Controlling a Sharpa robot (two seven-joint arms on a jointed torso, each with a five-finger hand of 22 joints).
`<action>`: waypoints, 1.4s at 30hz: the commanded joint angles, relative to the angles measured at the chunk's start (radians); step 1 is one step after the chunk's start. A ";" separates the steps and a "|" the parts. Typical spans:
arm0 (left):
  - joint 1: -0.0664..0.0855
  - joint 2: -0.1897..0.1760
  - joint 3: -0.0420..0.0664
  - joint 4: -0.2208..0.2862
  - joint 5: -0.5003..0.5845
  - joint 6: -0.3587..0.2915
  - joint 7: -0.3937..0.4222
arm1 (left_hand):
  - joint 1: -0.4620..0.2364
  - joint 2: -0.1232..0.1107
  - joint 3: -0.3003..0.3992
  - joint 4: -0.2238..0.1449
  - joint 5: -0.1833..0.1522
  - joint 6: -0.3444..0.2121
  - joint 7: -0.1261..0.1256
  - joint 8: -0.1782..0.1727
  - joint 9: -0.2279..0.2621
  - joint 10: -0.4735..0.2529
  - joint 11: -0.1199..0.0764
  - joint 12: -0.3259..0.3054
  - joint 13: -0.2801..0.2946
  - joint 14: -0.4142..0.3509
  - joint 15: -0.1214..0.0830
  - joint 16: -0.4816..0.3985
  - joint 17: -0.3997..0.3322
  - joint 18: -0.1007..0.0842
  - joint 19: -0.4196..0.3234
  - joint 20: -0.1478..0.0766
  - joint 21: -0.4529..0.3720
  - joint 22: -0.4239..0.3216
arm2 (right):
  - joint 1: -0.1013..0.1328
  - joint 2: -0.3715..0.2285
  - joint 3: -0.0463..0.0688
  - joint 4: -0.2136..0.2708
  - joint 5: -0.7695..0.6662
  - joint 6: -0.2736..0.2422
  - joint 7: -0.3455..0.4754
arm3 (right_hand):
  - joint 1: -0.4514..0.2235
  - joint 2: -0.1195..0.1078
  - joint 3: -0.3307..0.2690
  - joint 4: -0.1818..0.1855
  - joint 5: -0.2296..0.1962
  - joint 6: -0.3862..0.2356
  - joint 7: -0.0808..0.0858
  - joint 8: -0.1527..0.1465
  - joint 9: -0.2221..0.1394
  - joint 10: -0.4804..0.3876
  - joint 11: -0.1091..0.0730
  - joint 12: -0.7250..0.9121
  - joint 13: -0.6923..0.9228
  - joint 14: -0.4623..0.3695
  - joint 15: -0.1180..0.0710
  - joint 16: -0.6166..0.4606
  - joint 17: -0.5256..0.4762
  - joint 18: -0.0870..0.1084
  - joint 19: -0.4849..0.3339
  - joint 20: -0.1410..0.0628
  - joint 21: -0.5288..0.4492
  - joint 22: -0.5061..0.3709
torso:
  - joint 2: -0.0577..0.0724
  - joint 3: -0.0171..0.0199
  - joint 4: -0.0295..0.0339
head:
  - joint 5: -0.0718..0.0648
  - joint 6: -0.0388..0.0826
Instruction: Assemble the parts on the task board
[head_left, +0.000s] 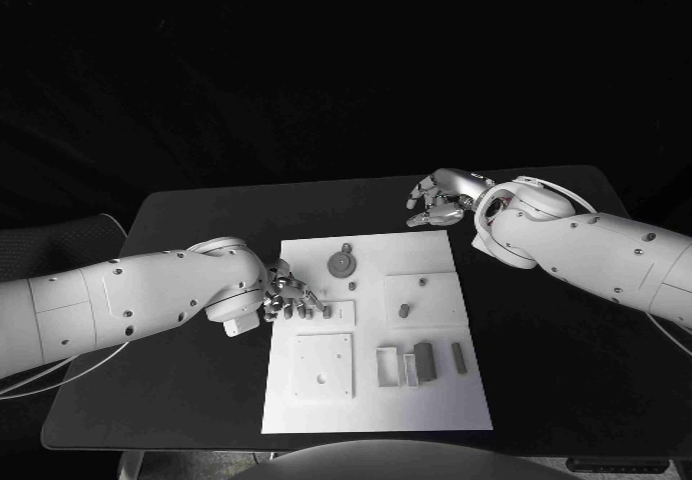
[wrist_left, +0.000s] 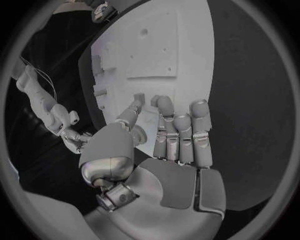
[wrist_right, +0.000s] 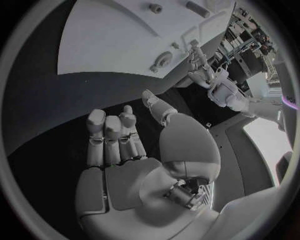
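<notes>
Two robot hands hold nothing: the left robot hand hovers, fingers loosely apart, at the white board's left edge, seemingly ready to pick; the right robot hand waits, fingers loosely curled, beyond its far corner. Small grey parts lie scattered across the board mid-surface.

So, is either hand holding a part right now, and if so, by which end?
Nothing is held. The left hand hovers at the task board's left edge with its fingers apart; the right hand hovers off the board's far corner, empty.
</notes>
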 joint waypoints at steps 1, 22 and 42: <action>0.000 0.000 0.000 0.003 0.009 -0.013 0.017 | 0.000 -0.005 0.003 0.006 -0.005 0.007 -0.001 0.002 0.001 -0.002 -0.006 0.004 0.000 0.002 -0.005 0.004 0.000 0.049 0.005 -0.017 -0.004 0.007 | -0.001 0.001 0.000 0.000 0.002 0.012 0.006 | -0.008 -0.002 -0.001 0.007 -0.001 -0.002 0.007 -0.004 0.000 -0.011 0.001 0.004 -0.001 0.001 -0.005 -0.005 -0.002 0.064 -0.002 -0.007 -0.004 -0.001 | 0.000 -0.0005 0.0002 | 0.000 0.000; 0.046 -0.071 0.015 0.017 0.027 -0.152 0.186 | 0.062 0.029 0.011 -0.049 -0.002 -0.075 0.032 -0.034 -0.011 -0.064 0.027 -0.033 -0.020 -0.046 0.026 -0.040 -0.024 0.043 -0.040 0.006 -0.037 -0.004 | -0.004 -0.001 0.000 -0.012 0.017 0.006 0.011 | -0.008 -0.003 -0.001 0.008 -0.001 -0.003 0.007 -0.005 0.000 -0.011 0.001 0.005 -0.002 0.001 -0.004 -0.005 -0.002 0.064 -0.002 -0.007 -0.004 0.000 | 0.000 -0.0019 -0.0008 | -0.013 0.026; 0.055 0.088 0.000 -0.085 -0.500 -0.271 0.620 | 0.412 -0.004 0.169 -0.096 -0.002 -0.190 0.080 -0.059 -0.066 -0.206 0.167 -0.536 -0.336 -0.140 0.166 -0.306 -0.157 0.063 -0.156 0.148 -0.246 -0.129 | -0.004 0.003 0.000 -0.013 0.018 0.007 0.014 | -0.006 -0.003 -0.001 0.008 -0.001 -0.005 0.008 -0.006 -0.001 -0.011 0.002 0.005 -0.002 0.000 -0.004 -0.005 -0.002 0.064 -0.002 -0.007 -0.005 0.000 | 0.002 0.0006 -0.0017 | -0.014 0.033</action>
